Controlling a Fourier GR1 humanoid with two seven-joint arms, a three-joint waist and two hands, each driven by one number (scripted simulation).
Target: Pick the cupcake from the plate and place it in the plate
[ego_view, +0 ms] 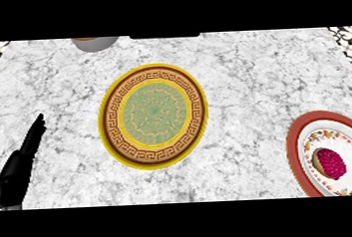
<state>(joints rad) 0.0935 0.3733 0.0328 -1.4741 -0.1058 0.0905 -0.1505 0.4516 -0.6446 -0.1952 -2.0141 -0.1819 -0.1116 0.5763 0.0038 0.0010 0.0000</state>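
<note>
A cupcake (329,163) with magenta topping sits on a red-rimmed white floral plate (296,145) at the right edge of the counter. Mid-counter lies a bare plate (154,116) with a yellow rim, a brown key-pattern band and a green middle. My left hand (20,164) shows at the lower left, fingers straight and pointing up, resting apart from both plates and holding nothing. My right hand shows nowhere in the head view.
A grey bowl (95,43) with a brown inside is cut by the far edge at the upper left. A dark strip (164,36) lies along the far edge. White marble counter (251,82) lies between the two plates.
</note>
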